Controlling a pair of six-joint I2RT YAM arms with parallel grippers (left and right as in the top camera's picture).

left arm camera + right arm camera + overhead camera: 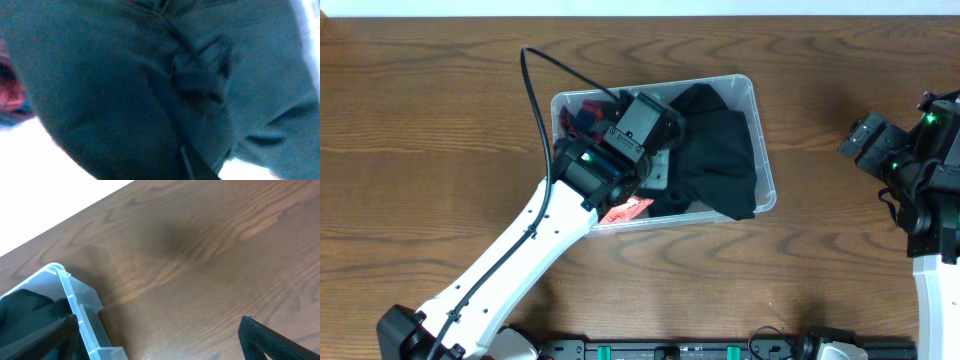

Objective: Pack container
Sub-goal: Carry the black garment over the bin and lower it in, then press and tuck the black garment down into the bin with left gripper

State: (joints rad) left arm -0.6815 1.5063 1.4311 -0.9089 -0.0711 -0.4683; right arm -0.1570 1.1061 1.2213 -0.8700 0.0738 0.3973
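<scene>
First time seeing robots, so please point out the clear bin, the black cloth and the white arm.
clear bin [85,320]: right wrist view, its outer wall.
black cloth [715,150]: overhead view, its middle.
white arm [520,250]: overhead view, mid-forearm.

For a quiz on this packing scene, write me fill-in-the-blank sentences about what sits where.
The dark cloth lies ____ the container. The arm reaching into the container is the robot's ____ one. The right gripper hangs over the wooden ____, its jaws open. Missing words: inside; left; table.
</scene>
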